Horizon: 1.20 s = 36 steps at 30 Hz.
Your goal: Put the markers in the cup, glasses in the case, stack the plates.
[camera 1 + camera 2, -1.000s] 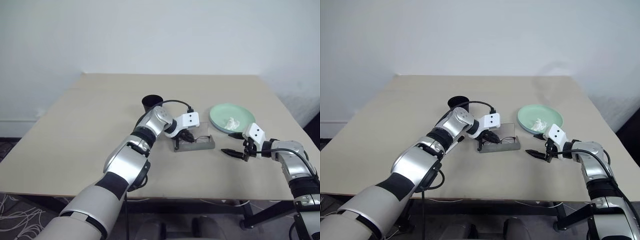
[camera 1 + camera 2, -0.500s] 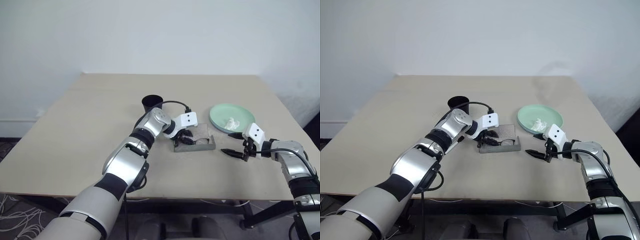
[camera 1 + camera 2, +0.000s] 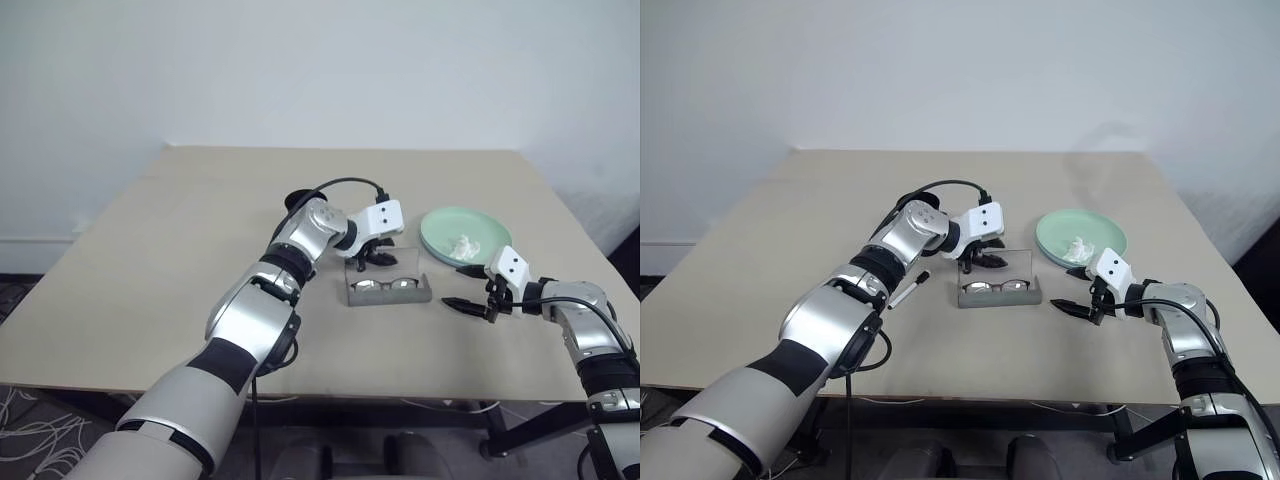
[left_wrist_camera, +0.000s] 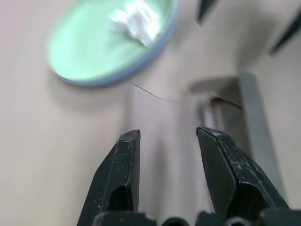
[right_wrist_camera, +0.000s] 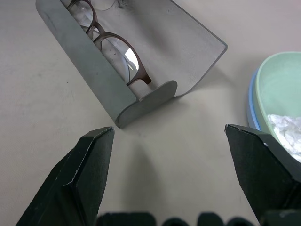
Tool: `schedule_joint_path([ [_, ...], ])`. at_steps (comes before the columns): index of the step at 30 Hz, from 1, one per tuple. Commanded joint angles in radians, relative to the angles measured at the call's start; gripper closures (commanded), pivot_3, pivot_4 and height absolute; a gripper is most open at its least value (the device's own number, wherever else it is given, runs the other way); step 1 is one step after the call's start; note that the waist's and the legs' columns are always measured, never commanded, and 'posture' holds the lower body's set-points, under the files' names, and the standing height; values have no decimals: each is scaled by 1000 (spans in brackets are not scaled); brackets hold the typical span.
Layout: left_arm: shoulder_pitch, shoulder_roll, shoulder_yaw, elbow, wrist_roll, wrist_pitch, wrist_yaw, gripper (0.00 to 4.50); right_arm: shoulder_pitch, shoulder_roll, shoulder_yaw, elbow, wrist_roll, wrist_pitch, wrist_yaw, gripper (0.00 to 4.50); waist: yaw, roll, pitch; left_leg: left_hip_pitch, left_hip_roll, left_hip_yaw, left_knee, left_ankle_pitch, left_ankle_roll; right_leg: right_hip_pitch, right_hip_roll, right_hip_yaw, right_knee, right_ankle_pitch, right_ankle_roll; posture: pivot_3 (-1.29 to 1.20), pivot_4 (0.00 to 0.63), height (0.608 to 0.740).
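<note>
Grey case (image 3: 390,289) open mid-bench, glasses (image 5: 110,52) inside; left gripper (image 3: 372,261) just above, jaws parted, empty; right gripper (image 3: 458,286) gaping wide, empty, beside stacked plates (image 3: 465,234).

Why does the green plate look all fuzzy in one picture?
In the left wrist view the green plate and the case are smeared with blur; in the right wrist view the glasses in the case look sharp, and in the left eye view the plate throws a soft shadow.

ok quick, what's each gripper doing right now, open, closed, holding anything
Left gripper: open, holding nothing, above the case.
Right gripper: open wide, holding nothing.
</note>
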Motion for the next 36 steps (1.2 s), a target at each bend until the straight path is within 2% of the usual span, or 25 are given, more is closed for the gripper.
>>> schedule_joint_path([
  [1, -55, 12, 52, 6, -33, -9, 78, 3080, -30, -1, -12, -11, 10, -14, -5, 408, 0, 0, 0, 0, 0, 0, 0, 0, 0, 0, 0, 0, 0, 0, 0, 0, 0, 733],
  [5, -63, 25, 52, 33, -6, 19, 180, 4353, -31, 1, -11, -9, 9, -17, -7, 408, 0, 0, 0, 0, 0, 0, 0, 0, 0, 0, 0, 0, 0, 0, 0, 0, 0, 733],
  [6, -63, 27, 50, 39, -2, 27, 202, 4434, -30, 1, -11, -9, 9, -17, -7, 408, 0, 0, 0, 0, 0, 0, 0, 0, 0, 0, 0, 0, 0, 0, 0, 0, 0, 733],
  [12, -41, 21, 59, 69, 7, 93, 325, 4434, -30, 4, -11, -9, 8, -22, -10, 408, 0, 0, 0, 0, 0, 0, 0, 0, 0, 0, 0, 0, 0, 0, 1, 0, 0, 733],
  [20, 16, 5, 47, 84, 24, 138, 324, 4434, -34, 9, -10, 2, 5, -30, -17, 408, 0, 0, 0, 0, -1, 0, 0, 0, 0, 0, 0, 0, 0, 1, 1, 0, 0, 733],
  [31, 63, 18, 35, 74, 24, 180, 140, 4434, -29, 5, -18, -11, 13, -26, -29, 408, 0, 0, -1, 2, 0, 0, 0, 0, 0, 2, 0, 0, 0, 1, 1, 0, 0, 733],
  [36, 65, 40, 31, 48, 11, 169, -8, 4434, -41, 4, -17, 9, 9, -35, -32, 408, -1, 0, -1, 2, 0, 1, 0, 0, 0, 2, 0, 0, 0, 1, 1, 0, 0, 733],
])
